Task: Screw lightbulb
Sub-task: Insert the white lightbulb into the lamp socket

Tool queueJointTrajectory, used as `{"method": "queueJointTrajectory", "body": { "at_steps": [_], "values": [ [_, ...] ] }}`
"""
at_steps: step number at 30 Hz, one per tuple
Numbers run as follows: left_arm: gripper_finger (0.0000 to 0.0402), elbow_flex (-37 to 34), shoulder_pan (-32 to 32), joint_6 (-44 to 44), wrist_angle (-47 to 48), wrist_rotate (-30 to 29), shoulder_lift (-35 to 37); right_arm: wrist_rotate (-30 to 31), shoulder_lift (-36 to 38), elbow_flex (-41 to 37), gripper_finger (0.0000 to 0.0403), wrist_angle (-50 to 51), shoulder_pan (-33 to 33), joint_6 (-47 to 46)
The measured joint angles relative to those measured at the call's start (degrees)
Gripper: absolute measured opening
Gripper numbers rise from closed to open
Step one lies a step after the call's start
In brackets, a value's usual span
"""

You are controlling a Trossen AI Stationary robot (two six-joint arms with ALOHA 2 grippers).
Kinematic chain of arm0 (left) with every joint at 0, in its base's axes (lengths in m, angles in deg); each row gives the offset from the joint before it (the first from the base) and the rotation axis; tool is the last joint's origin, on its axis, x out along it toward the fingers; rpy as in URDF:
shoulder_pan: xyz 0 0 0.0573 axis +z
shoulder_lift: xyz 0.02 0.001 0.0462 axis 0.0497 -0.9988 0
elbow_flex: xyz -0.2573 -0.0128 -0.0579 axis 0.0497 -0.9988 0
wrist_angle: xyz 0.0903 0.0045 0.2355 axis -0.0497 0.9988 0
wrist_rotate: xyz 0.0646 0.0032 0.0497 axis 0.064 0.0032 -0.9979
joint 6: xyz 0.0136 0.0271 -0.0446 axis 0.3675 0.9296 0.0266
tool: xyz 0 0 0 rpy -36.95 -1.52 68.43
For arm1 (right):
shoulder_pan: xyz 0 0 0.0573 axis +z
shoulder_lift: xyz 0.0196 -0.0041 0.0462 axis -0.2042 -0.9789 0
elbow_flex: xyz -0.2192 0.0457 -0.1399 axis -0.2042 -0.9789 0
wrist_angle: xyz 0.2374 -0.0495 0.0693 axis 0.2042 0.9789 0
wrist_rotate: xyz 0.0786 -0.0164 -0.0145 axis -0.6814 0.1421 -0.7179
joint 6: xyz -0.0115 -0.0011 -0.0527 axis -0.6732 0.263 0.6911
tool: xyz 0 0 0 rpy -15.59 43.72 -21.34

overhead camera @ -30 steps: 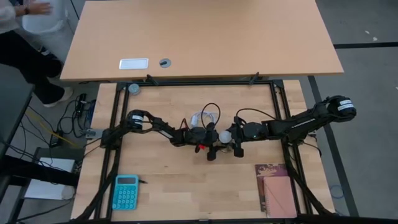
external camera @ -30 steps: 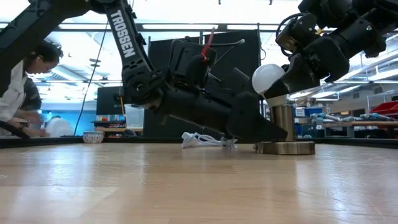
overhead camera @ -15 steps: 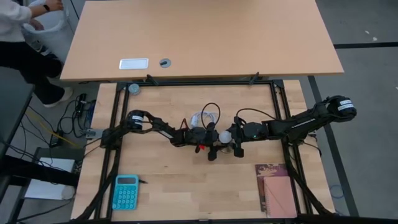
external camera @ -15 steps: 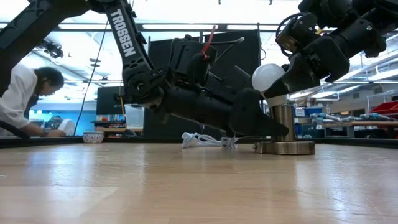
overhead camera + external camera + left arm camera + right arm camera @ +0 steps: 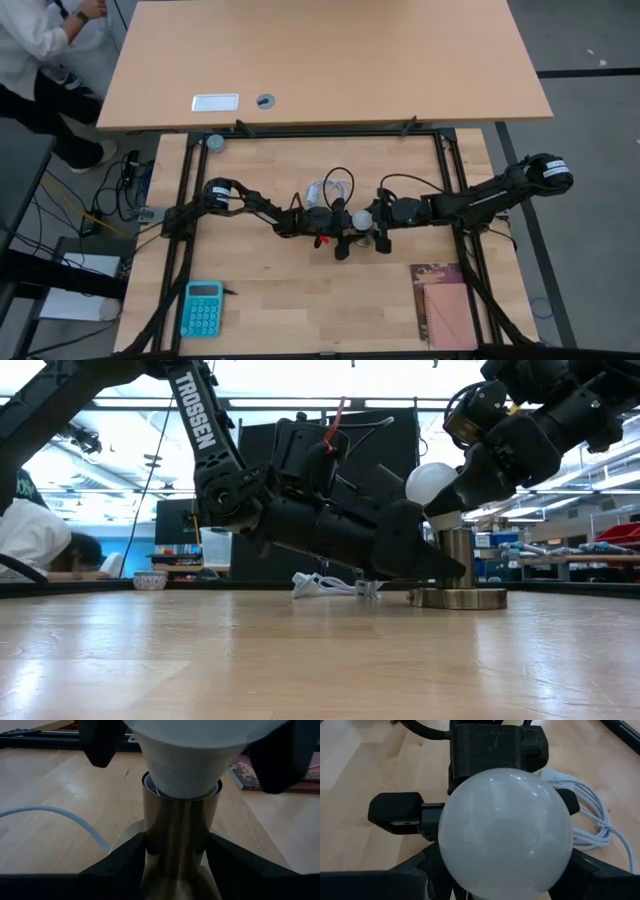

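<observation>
Beyond table, person has bent lower.

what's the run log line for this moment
step: seating lightbulb in brass socket | left gripper: shut on socket stem | right gripper: shut on lightbulb | bulb base at socket mouth

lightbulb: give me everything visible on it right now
The lightbulb is a small white pear-shaped bulb with a smooth, frosted-looking globe that narrows to a paler neck. It sits tilted over the brass-coloured socket post, its narrow end entering the post's open top in the left wrist view. The right gripper is closed on its sides below the globe. The left gripper clamps the post beneath it. The screw threads are hidden.
</observation>
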Motion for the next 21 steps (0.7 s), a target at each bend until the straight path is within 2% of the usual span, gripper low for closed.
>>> {"method": "queueJointTrajectory", "body": {
  "at_steps": [11, 21],
  "values": [
    [0.0208, 0.0, 0.0, -0.1, 0.0, -0.2, 0.0, 6.0, 0.0, -0.2, 0.0244, -0.1, 3.0, -2.6],
    [0.0208, 0.0, 0.0, -0.1, -0.1, -0.3, 0.0, 7.4, 0.1, -4.8, 0.0244, -9.2, 3.0, -4.8]
  ]
}}
